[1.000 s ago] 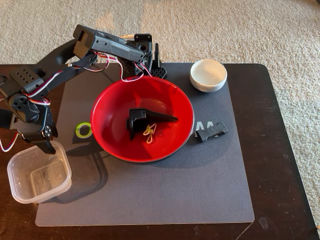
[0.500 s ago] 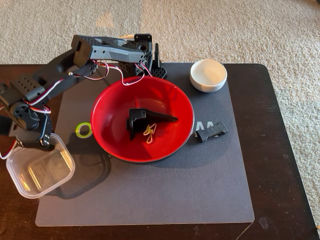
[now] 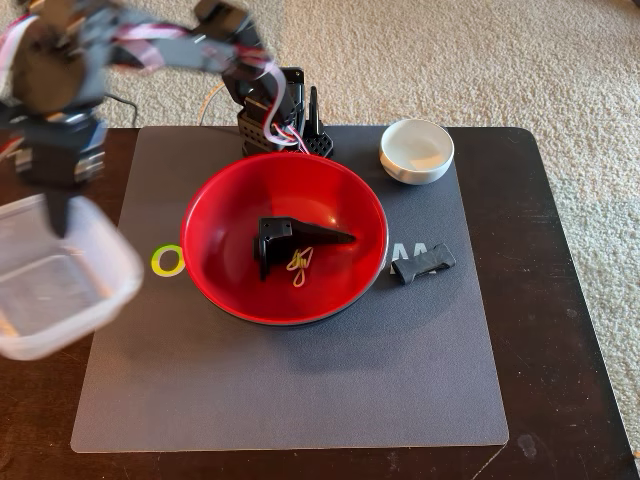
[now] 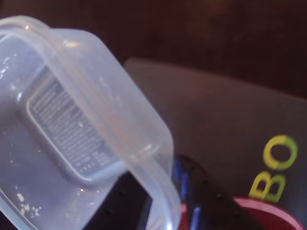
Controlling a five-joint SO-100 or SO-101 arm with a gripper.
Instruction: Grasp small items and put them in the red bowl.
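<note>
Landmark: large glossy red bowl [image 3: 284, 238], black angular plastic bracket [image 3: 290, 238] and yellow rubber bands [image 3: 300, 262] inside
Tub: clear square plastic tub [image 3: 55, 288], raised left of bowl, blurred
Claw: gripper [image 3: 58, 205] clamped on tub's rim
Handling: probably light, thin-walled, slippery; rim pinch suits, may swing

Dark brown wooden table [image 3: 560, 300] seen from above, grey rectangular mat [image 3: 300, 390] covering most of it, beige looped carpet [image 3: 500, 60] beyond, soft even light
</note>
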